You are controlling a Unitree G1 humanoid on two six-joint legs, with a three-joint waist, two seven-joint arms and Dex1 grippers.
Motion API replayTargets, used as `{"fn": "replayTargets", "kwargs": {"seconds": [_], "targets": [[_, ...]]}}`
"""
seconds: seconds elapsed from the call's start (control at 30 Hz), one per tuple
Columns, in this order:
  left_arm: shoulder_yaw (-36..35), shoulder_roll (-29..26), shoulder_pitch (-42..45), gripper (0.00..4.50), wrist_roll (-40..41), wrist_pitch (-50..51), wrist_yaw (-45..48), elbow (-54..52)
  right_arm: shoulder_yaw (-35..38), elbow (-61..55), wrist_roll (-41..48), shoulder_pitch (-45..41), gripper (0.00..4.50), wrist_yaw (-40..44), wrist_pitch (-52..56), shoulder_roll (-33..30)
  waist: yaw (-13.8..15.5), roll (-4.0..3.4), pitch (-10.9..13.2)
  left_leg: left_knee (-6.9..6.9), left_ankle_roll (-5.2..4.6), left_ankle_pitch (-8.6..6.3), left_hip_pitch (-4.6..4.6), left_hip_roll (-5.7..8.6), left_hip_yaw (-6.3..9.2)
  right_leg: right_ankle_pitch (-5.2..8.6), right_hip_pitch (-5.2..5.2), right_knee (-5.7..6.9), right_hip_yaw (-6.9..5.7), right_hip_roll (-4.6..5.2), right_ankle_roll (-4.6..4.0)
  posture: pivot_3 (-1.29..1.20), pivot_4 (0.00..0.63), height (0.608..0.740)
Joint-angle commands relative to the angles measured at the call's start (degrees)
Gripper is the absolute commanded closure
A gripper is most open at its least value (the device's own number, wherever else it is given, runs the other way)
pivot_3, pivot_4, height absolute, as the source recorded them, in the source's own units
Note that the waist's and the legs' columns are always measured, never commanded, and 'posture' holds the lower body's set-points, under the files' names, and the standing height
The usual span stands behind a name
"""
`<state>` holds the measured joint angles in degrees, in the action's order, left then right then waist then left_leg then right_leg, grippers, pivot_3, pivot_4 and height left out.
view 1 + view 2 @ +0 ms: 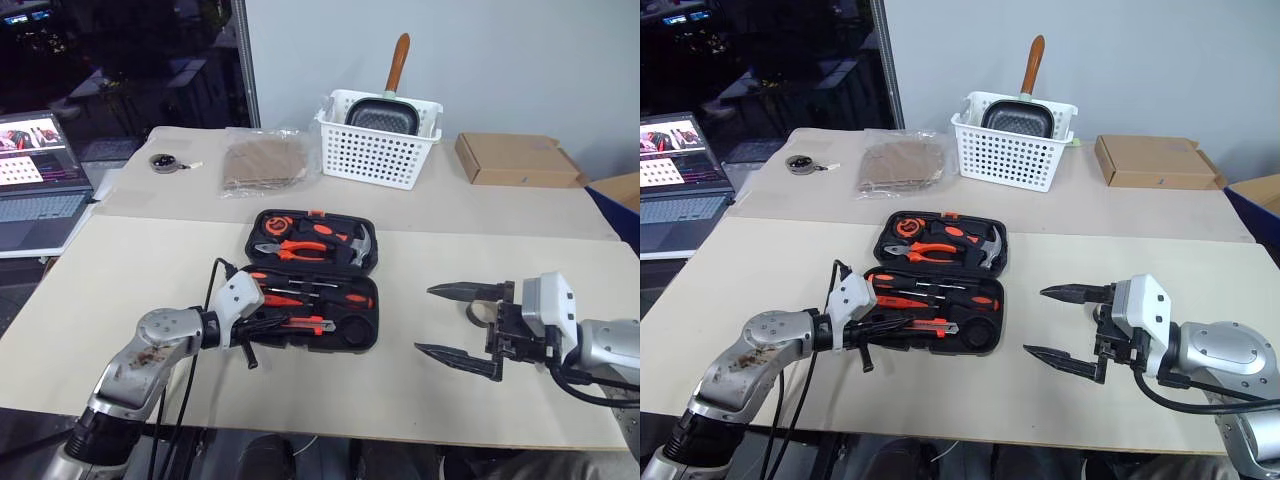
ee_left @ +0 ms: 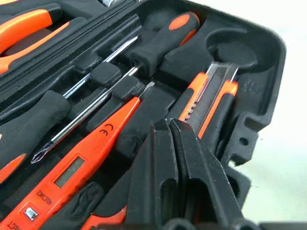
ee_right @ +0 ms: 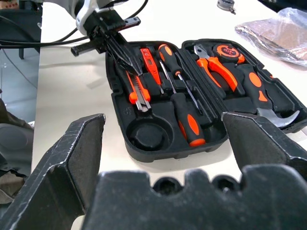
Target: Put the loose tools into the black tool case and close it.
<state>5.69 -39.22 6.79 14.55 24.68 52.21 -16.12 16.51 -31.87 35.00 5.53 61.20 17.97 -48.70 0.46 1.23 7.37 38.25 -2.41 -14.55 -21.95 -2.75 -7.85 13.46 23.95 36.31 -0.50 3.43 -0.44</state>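
The black tool case (image 1: 372, 300) lies open at mid-table. Its near half holds an orange tester screwdriver (image 2: 72, 177), two black-and-orange screwdrivers (image 3: 189, 120), (image 3: 168, 55), and the orange-and-black utility knife (image 2: 211, 96). A round recess (image 3: 146, 135) at the near right corner is empty. My left gripper (image 2: 168, 125) is shut with nothing between its fingers, its tips low over the near-left part of the case, between the tester and the knife. My right gripper (image 1: 424, 320) hangs open above the table, right of the case. A small round grey roll (image 1: 163, 161) lies at the far left of the table.
Orange-handled pliers (image 1: 300, 248) and a hammer (image 1: 350, 245) sit in the case's far half. Behind it stand a white basket (image 1: 378, 150) with a pan, a cardboard box (image 1: 515, 160) and a plastic bag (image 1: 265, 162). A laptop (image 1: 40, 180) is at the left.
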Motion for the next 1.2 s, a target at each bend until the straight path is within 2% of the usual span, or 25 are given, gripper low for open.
{"fn": "replayTargets", "kwargs": {"seconds": [0.03, 0.17, 0.27, 0.33, 0.5, 0.57, 0.67, 0.7, 0.77, 0.83, 0.87, 0.93, 1.07, 1.2], "targets": [[1.92, -4.13, -4.11, 4.43, -4.57, -3.26, 1.81, 5.91, 1.86, -0.94, 0.44, 0.17, 0.00, 0.07, -0.37, -0.76, -0.14, -0.20, -0.22, -0.05, 0.00, 0.00, 0.05, 0.00, -0.02, 0.00, -0.01, -0.03, 0.02, 0.00, -0.01, 0.00, 0.150, 0.740], [3.69, -7.07, -4.25, 4.43, -9.88, -11.62, 1.29, 11.02, 1.76, -1.31, 0.40, 0.54, 0.00, -0.28, -0.32, -0.66, -0.10, -0.49, -0.57, -0.06, 0.00, 0.00, 0.19, 0.00, -0.05, 0.01, -0.12, -0.03, 0.03, 0.04, 0.00, 0.00, 0.150, 0.740], [6.13, -7.85, -4.11, 4.43, -14.53, -18.19, -0.08, 13.63, 1.67, -1.32, 0.32, 0.71, 0.00, -0.33, -0.40, -0.64, -0.13, -0.44, -0.58, -0.14, 0.02, -0.02, 0.82, -0.10, -0.04, 0.29, -0.71, -0.15, 0.00, 0.04, -0.16, 0.00, 0.150, 0.740], [7.06, -8.26, -4.38, 4.43, -16.73, -21.05, -0.87, 14.77, 1.66, -1.42, 0.35, 0.71, 0.00, -0.43, -0.32, -0.66, -0.15, -0.62, -0.70, -0.21, 0.09, -0.06, 0.94, -0.15, -0.03, 0.35, -0.84, -0.17, 0.08, 0.14, -0.15, 0.00, 0.150, 0.740], [5.21, -8.26, -5.84, 4.43, -16.58, -21.69, -2.48, 15.47, 1.61, -1.69, 0.14, 1.10, 0.00, -0.86, -0.35, -0.57, -0.35, -0.69, -0.74, -0.36, 0.41, -0.24, 1.37, -0.13, -0.05, 0.24, -0.92, -0.12, 0.19, 0.39, -0.13, 0.00, 0.150, 0.740], [2.63, -6.02, -5.89, 4.43, -11.11, -19.69, -2.23, 13.18, 1.71, -1.81, 0.03, 1.26, 0.00, -2.37, 0.54, -0.24, -0.46, -0.69, -0.74, -0.46, 0.44, -0.26, 1.68, -0.12, -0.06, 0.25, -0.94, -0.13, 0.15, 0.47, -0.14, 0.00, 0.150, 0.740], [-6.15, -0.84, -4.75, 4.43, 9.24, -8.19, -2.25, 1.61, 3.44, -2.09, -0.91, 1.05, 0.00, -8.88, 3.18, 1.11, -0.61, -0.57, -0.63, -0.50, 0.45, -0.26, 1.60, -0.12, -0.12, 0.25, -0.91, -0.10, 0.08, 0.55, -0.13, 0.00, 0.150, 0.740], [-8.03, -0.18, -4.46, 4.43, 12.26, -6.10, -2.75, -0.83, 4.07, -2.35, -1.60, 1.17, 0.00, -10.65, 3.62, 1.30, -0.59, -0.61, -0.54, -0.49, 0.45, -0.24, 1.44, -0.12, -0.13, 0.25, -0.85, -0.03, 0.05, 0.61, -0.12, 0.00, 0.150, 0.740], [-10.55, -1.08, -4.40, 4.43, 16.69, -2.20, -2.29, -5.81, 4.56, -2.67, -5.00, 2.28, 0.00, -14.45, 6.64, 0.07, -0.40, -0.02, -0.28, -0.48, 0.58, -0.12, 0.92, -0.11, -0.12, 0.13, -0.43, -0.03, -0.17, 0.65, 0.07, 0.00, 0.150, 0.740], [-13.62, -3.55, -4.25, 4.43, 24.22, 3.81, -0.53, -10.15, 5.85, -3.45, -3.42, 2.94, 0.00, -17.78, 14.07, -1.38, -0.22, 0.08, -0.34, -0.41, 0.37, 0.28, 0.23, -0.06, -0.12, -0.09, 0.13, -0.06, -0.24, 0.35, 0.28, 0.00, 0.150, 0.740], [-14.58, -4.82, -3.99, 4.04, 26.85, 5.97, 0.29, -11.71, 5.89, -4.14, -5.55, 3.07, 0.00, -19.91, 17.66, -3.43, -0.16, 0.08, -0.34, -0.40, 0.28, 0.26, 0.04, -0.04, -0.11, -0.24, 0.23, -0.16, -0.20, 0.27, 0.02, 0.00, 0.150, 0.740], [-15.72, -6.75, -2.75, 3.76, 31.10, 9.32, 0.82, -14.52, 4.82, -4.02, -9.24, 2.29, 0.00, -22.21, 23.90, -8.47, -0.06, -0.04, -0.31, -0.40, 0.11, 0.10, -0.10, 0.02, -0.12, -0.19, 0.31, -0.19, -0.19, 0.38, 0.07, 0.00, 0.150, 0.740], [-16.35, -9.65, 1.39, 2.10, 38.19, 14.38, 0.98, -19.34, 0.32, 0.36, -7.78, -5.03, 0.00, -22.42, 34.82, -14.20, -0.08, 0.02, -0.24, -0.39, -0.13, -0.07, -0.17, 0.28, -0.14, 0.00, 0.28, -0.33, -0.21, 0.64, 0.32, 0.00, 0.150, 0.740], [-14.42, -10.31, 6.41, 0.69, 41.25, 17.66, -0.89, -21.97, -8.31, 6.52, -10.00, -11.65, 0.00, -21.47, 39.86, -16.69, -0.09, 0.16, -0.15, -0.39, -0.16, -0.10, -0.18, 0.33, -0.13, 0.01, 0.26, -0.41, -0.23, 0.54, 0.33, 0.00, 0.150, 0.740]]}}
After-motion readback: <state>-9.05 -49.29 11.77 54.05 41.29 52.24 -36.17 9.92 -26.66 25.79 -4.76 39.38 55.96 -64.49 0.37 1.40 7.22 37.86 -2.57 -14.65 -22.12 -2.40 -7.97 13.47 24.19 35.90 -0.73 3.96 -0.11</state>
